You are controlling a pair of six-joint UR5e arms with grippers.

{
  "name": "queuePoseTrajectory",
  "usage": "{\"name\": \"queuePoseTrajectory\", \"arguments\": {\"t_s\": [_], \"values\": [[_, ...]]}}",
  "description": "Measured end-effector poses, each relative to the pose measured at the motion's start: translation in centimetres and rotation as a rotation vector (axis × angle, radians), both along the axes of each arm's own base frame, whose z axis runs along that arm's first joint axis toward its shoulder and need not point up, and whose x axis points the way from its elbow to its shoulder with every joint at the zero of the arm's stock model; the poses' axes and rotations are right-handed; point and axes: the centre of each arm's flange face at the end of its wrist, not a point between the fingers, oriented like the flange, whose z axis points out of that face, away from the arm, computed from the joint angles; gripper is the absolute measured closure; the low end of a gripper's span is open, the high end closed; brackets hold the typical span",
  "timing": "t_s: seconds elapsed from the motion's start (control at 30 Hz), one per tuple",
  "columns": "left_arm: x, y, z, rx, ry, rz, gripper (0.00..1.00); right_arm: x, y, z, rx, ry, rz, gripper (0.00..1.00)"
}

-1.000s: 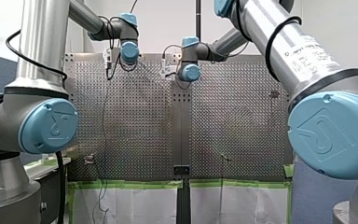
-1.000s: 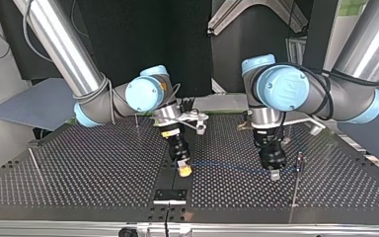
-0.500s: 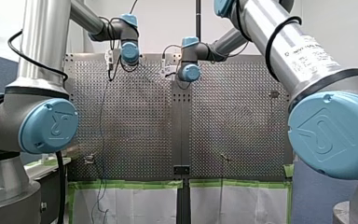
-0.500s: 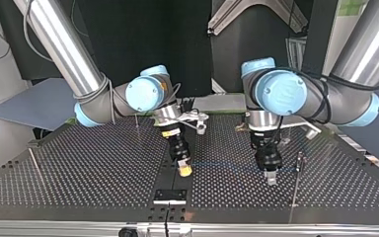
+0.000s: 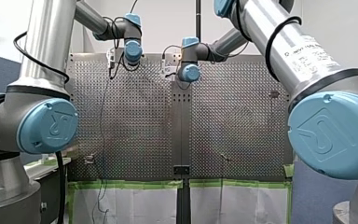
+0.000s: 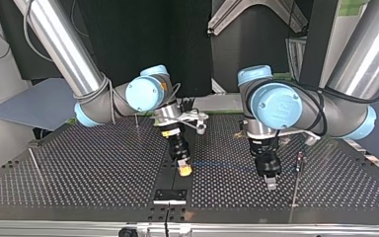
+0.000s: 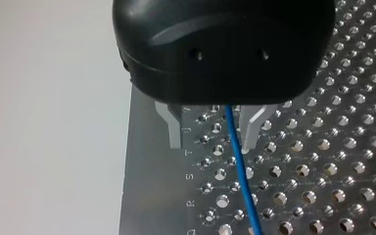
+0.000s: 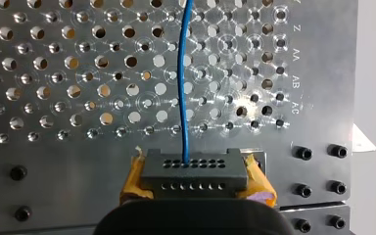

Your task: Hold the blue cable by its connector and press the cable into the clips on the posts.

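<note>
The right gripper is clamped, yellow pads on either side, on the grey connector. The blue cable runs from the connector over the perforated table to the left gripper. There it passes between parted metal fingers, close to one. A thin post stands just beside the left gripper.

Left wrist view: cable vanishes behind black body of my left gripper; other end cut by frame edge. Right wrist view: connector base hidden behind my right gripper. Top view: clip on post too small to read.
</note>
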Motion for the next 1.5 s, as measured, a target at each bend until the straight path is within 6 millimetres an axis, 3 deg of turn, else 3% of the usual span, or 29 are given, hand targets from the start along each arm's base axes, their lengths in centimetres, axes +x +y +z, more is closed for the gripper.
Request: {"name": "queuePoseTrajectory", "arguments": {"t_s": [0.03, 0.07, 0.1, 0.13, 0.2, 0.27, 1.07, 1.13, 1.2, 1.33, 1.43, 1.5], "values": [[0.0, 0.0, 0.0, 0.001, 0.002, -0.002, 0.51, 0.0, 0.0, 0.0, 0.000, 0.000, 0.000, 1.00], [-0.1, -0.1, 0.0, 0.002, 0.004, -0.004, 0.57, 0.0, 0.0, 0.0, 0.000, 0.000, 0.000, 1.00], [-0.1, -0.1, -0.1, 0.002, 0.006, -0.005, 0.70, 0.0, 0.0, 0.0, 0.000, 0.000, 0.000, 1.00], [-0.1, -0.1, -0.1, 0.003, 0.007, -0.006, 0.70, 0.0, 0.0, 0.0, 0.000, 0.000, 0.000, 1.00], [-0.1, -0.2, -0.1, 0.005, 0.009, -0.006, 0.95, 0.0, 0.0, 0.0, 0.001, 0.001, 0.000, 1.00], [-0.2, -0.2, -0.1, 0.011, 0.010, -0.004, 1.00, 0.0, 0.0, -0.1, 0.002, 0.002, 0.000, 1.00], [-0.4, -0.3, -0.3, 0.011, 0.022, 0.002, 1.00, -0.2, 0.0, -0.5, 0.007, 0.009, -0.001, 1.00], [-0.4, -0.3, -0.3, 0.010, 0.022, 0.002, 0.96, -0.2, 0.0, -0.8, 0.010, 0.014, -0.003, 1.00], [-0.4, -0.4, -0.3, 0.009, 0.022, 0.000, 0.64, -0.4, 0.0, -1.1, 0.012, 0.021, -0.005, 1.00], [-0.3, -0.1, -0.3, -0.003, 0.019, 0.009, 0.64, -0.7, -0.2, -1.6, 0.017, 0.030, -0.011, 1.00], [-0.3, 0.1, -0.3, -0.011, 0.018, 0.017, 0.71, -0.7, -0.2, -1.6, 0.017, 0.031, -0.011, 1.00], [-0.3, 0.1, -0.3, -0.013, 0.018, 0.020, 0.86, -0.7, -0.2, -1.6, 0.017, 0.031, -0.011, 1.00]]}}
